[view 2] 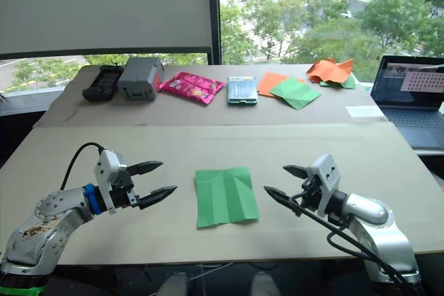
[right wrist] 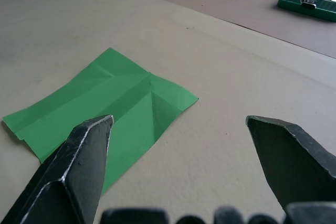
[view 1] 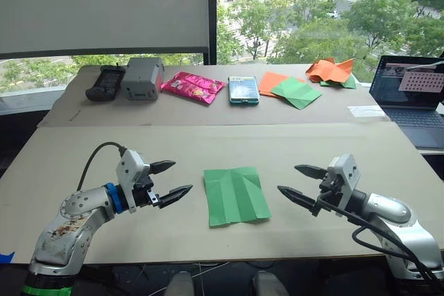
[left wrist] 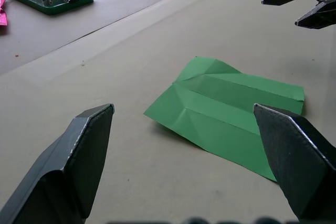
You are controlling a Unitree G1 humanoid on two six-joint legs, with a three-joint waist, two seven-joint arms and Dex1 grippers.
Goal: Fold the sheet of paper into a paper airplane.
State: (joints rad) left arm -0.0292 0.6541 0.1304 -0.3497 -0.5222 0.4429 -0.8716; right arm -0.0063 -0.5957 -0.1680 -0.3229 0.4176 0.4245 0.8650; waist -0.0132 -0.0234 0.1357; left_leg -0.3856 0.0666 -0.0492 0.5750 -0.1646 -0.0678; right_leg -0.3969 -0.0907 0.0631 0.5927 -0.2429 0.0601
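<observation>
in the head views the two grippers sit nearest, with the sheet of paper (view 1: 236,195) between them on the tan table (view 1: 83,150). the left gripper (view 1: 169,181) hovers just beside the sheet's left edge, fingers spread apart and holding nothing; the right gripper (view 1: 300,185) hovers near its right edge, likewise spread and empty. neither touches the paper. beyond the sheet, well apart from it along the far side, lie a pink packet (view 1: 193,86), a clear-lidded box (view 1: 243,90), a duller green sheet (view 1: 297,92) over an orange one, and a crumpled orange-and-green heap (view 1: 333,71); a laptop (view 1: 409,98) stands far to the sheet's right.

in the left wrist view the sheet (left wrist: 226,111) lies ahead between the open fingers (left wrist: 73,161), with the other gripper beyond it.

in the right wrist view the sheet (right wrist: 100,114) lies ahead, nearer one finger (right wrist: 73,171).

the paper is bright green, roughly square, lying nearly flat, with long parallel creases and slanted ones meeting near one end; one edge lifts slightly. it is not yet an airplane.

the risk, as i judge it: thin paper on a smooth board will likely slide or buckle if one finger pushes before the other pins it, and pointed tips could fail to catch a flat edge or crumple it off its creases.
</observation>
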